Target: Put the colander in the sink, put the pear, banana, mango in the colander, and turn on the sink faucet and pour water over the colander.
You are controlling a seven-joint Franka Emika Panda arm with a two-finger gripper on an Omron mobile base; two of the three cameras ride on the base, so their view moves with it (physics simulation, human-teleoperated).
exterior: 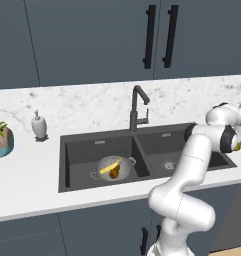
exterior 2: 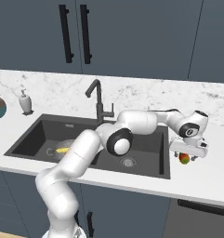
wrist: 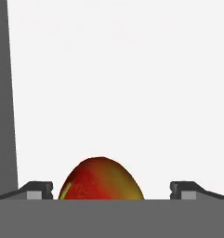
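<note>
A: Where is the mango (wrist: pixel 102 179) seen?

B: At the bottom centre of the hand view, lying on white counter (wrist: pixel 132 83), framed between the two finger tips (wrist: pixel 39 189). Clear white gaps are left on both sides of it, so it is not gripped. In the right base view the mango (exterior 2: pixel 183 159) is found at the right of the frame, just under the gripper (exterior 2: pixel 187 155), on the counter right of the sink (exterior 2: pixel 146 173).

A: And the gripper's state?

B: The jaws are spread wide, with nothing held.

A: What is seen in the sink?

B: In the left base view the colander (exterior: pixel 112 167) is set in the left basin of the sink (exterior: pixel 72 165), lower centre of the frame. The banana (exterior: pixel 110 168) and the pear (exterior: pixel 115 173) are lying inside it.

A: Anything behind it?

B: The sink faucet (exterior: pixel 137 107) is standing at the back edge, above the divider. A soap dispenser (exterior: pixel 39 125) and a potted plant (exterior: pixel 0 137) are seen at the left.
</note>
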